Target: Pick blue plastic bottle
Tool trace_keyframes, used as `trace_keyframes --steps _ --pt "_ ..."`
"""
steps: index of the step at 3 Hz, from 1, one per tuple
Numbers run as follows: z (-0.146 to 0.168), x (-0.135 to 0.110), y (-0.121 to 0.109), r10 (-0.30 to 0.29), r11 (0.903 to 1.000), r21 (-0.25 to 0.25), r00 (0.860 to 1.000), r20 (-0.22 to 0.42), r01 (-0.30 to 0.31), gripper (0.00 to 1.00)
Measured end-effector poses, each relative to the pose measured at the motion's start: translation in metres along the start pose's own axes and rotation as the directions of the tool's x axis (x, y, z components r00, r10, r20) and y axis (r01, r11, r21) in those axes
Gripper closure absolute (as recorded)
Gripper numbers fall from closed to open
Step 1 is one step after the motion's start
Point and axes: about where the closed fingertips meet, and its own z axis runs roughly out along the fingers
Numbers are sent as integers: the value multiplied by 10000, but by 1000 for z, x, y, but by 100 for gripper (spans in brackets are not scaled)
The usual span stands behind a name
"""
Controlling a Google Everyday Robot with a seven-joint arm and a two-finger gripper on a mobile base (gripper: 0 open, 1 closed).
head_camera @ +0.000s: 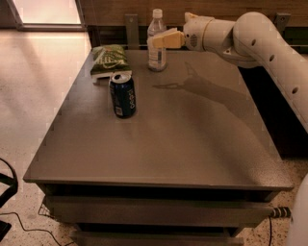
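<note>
Camera view, the only one I have. The gripper (pixel 156 40) is at the far edge of the table (pixel 159 149), level with the middle of the blue plastic bottle (pixel 157 60), and its pale yellow tip crosses in front of the bottle's label. The gripper is open, not grasping the bottle. The bottle stands upright on the far centre of the table, white cap (pixel 157 12) clear above the gripper, base showing below it, and the band of label behind the tip is covered. The white arm (pixel 262 41) reaches in from the right and is cut off at the right edge of the frame. Its shadow (pixel 211 91) lies across the far right of the tabletop. A dark blue drink can (pixel 123 94) stands upright nearer to me and left of the bottle, well apart from it. A green snack bag (pixel 109 58) lies flat at the far left, just behind the can, its near edge partly hidden by the can's top. A pale rounded shape (pixel 301 216) at the near right corner is cropped, and I cannot identify it. Dark cables (pixel 9 192) at the near left are also cut off.
</note>
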Motion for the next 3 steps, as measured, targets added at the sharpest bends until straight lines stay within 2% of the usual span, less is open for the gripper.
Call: trace_keyframes --steps 3 --pt "33 23 -11 924 9951 -410 9926 792 -894 0"
